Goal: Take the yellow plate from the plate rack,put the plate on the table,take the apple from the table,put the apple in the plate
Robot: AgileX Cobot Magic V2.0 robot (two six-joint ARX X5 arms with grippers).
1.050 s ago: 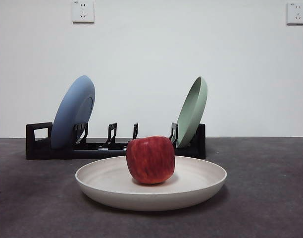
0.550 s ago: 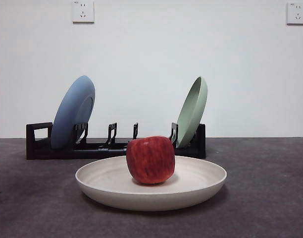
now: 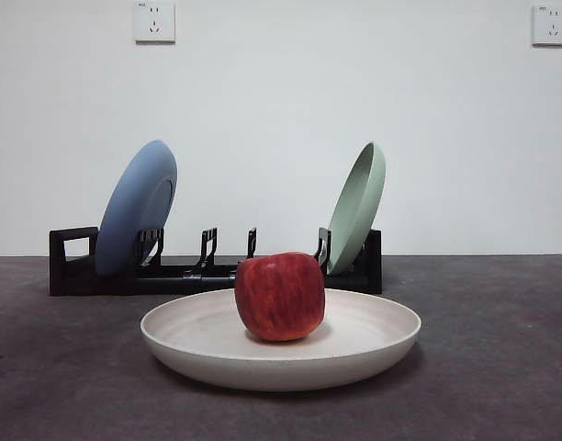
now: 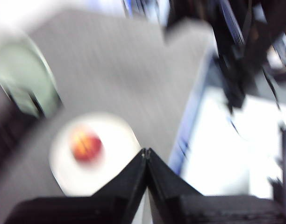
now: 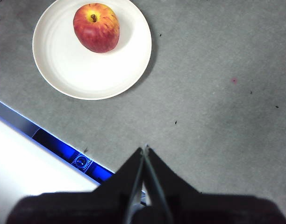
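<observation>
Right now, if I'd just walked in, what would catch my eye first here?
Most likely the red apple, sitting in the yellow plate flat on the table up front. Behind it, a blue plate and a pale green plate stand tilted in the black plate rack. Both grippers are shut, away from the plate.

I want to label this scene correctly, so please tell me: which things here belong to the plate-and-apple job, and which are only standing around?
Belong to the job:
- yellow plate, flat on the table
- apple, sitting in that plate
- plate rack, behind

Just standing about:
- blue plate, upright in the rack
- green plate, upright in the rack
- two wall sockets
</observation>
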